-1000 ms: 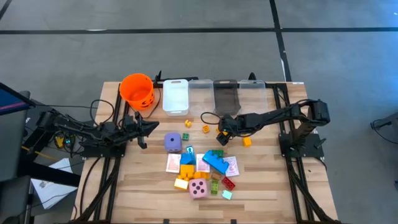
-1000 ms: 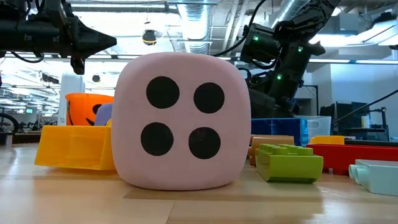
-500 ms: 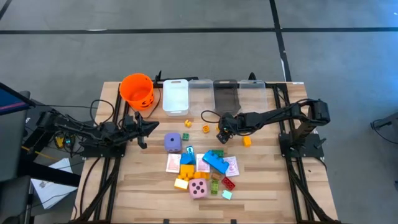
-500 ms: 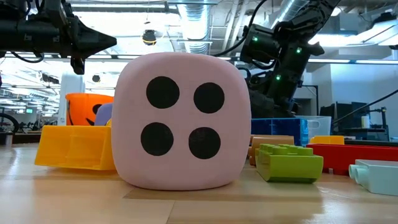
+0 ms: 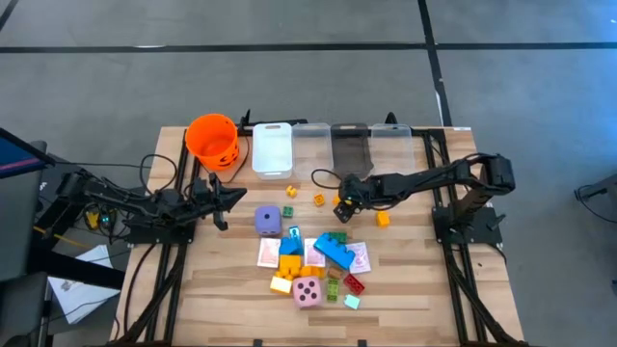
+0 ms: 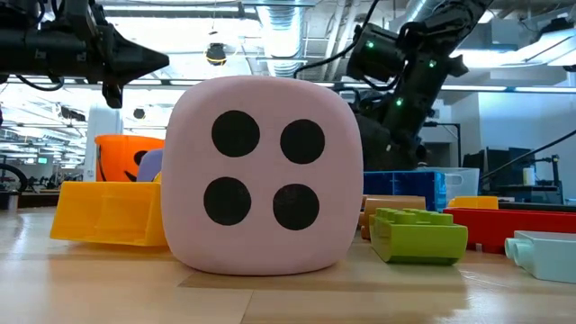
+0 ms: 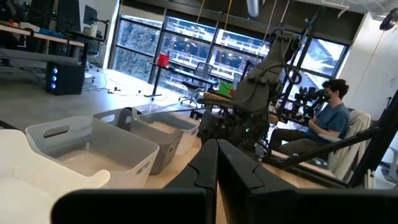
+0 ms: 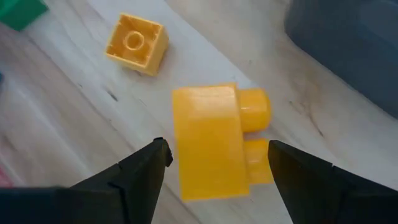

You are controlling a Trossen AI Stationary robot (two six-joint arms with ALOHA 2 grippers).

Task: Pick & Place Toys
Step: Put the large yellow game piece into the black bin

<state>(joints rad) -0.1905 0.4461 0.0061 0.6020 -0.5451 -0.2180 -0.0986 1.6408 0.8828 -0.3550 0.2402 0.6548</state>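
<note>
My right gripper (image 5: pixel 340 203) (image 8: pixel 217 149) reaches down over the table's far middle, shut on a yellow brick (image 8: pixel 208 143). A smaller yellow brick (image 8: pixel 134 43) lies on the wood just beside it. The other toys sit in a pile toward the near edge: a blue brick (image 5: pixel 335 253), pink-backed cards (image 5: pixel 359 256), a purple die (image 5: pixel 269 221) and a pink dotted die (image 6: pixel 265 175). My left gripper (image 5: pixel 239 199) (image 7: pixel 217 165) hangs shut and empty above the table's left side. My right gripper has the yellow brick between its two fingers. One finger (image 8: pixel 152 165) is at the brick's flat side (image 8: pixel 177 143), the other (image 8: pixel 286 165) at its studs (image 8: pixel 264 112). The fingers slant down from the table's right. Whether the brick is clear of the wood, I cannot tell.
An orange bucket (image 5: pixel 212 138), a white bin (image 5: pixel 272 149) and clear bins (image 5: pixel 350 149) line the far edge. An orange brick (image 5: pixel 383 219) lies right of my right gripper. A seated person (image 7: pixel 326 121) shows in the room beyond.
My right arm's wrist has tipped slightly over the yellow brick, its upper part standing a little higher in the low view. The left arm and the pile have kept still.
</note>
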